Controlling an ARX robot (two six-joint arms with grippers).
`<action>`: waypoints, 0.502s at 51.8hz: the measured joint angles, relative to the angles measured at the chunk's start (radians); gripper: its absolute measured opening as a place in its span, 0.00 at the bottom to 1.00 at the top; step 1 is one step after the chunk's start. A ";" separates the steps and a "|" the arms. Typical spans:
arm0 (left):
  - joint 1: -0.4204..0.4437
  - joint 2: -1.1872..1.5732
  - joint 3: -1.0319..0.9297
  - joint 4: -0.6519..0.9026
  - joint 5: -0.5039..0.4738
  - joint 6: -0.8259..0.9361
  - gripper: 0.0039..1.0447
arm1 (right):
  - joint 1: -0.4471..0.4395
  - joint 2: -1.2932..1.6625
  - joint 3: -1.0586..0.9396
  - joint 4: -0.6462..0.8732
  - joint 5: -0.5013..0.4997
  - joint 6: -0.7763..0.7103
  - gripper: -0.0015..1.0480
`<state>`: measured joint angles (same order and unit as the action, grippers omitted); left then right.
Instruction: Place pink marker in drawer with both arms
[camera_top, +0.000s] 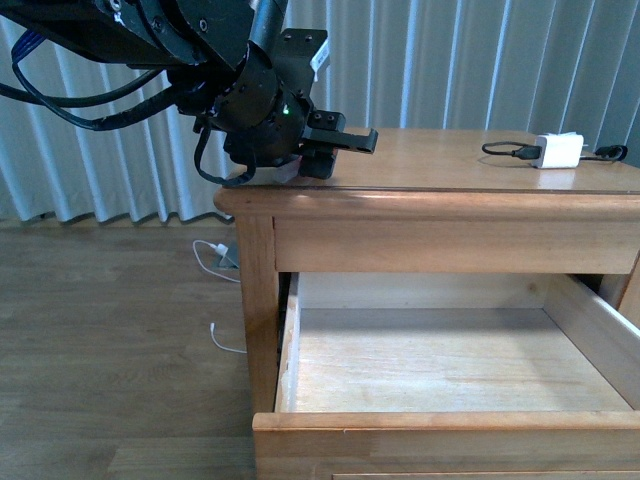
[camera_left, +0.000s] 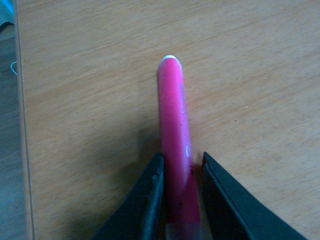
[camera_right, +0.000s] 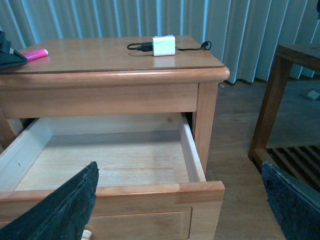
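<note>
Wooden nightstand top (camera_top: 450, 160) holds the marker (camera_left: 172, 110) between my left gripper's (camera_left: 182, 156) close-set jaws, grip unclear; I should squeeze squarely before lifting toward the open drawer (camera_top: 450, 422), my right gripper (camera_right: 179, 170) spread wide.

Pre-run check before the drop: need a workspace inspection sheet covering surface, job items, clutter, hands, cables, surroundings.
Surface: nightstand top, bare wood.
Job's things: marker lies flat on the top near its left end; drawer pulled open, nothing seen inside.
Clutter: charger at the top's right end.
Hands: left hand straddles the marker, grip cannot be told; right hand open, facing the drawer.
Cables: black cable at the charger; white cable on the floor.
Surroundings: curtains, wood floor, side table beside the nightstand.
</note>
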<state>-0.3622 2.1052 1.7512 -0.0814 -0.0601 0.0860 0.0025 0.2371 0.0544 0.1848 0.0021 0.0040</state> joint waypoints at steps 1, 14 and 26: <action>0.002 -0.003 -0.005 0.002 0.001 0.000 0.20 | 0.000 0.000 0.000 0.000 0.000 0.000 0.92; 0.015 -0.059 -0.084 0.037 0.033 -0.001 0.13 | 0.000 0.000 0.000 0.000 0.000 0.000 0.92; 0.018 -0.183 -0.256 0.098 0.154 0.045 0.13 | 0.000 0.000 0.000 0.000 0.000 0.000 0.92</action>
<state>-0.3443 1.9224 1.4948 0.0166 0.0944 0.1310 0.0025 0.2371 0.0544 0.1848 0.0021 0.0040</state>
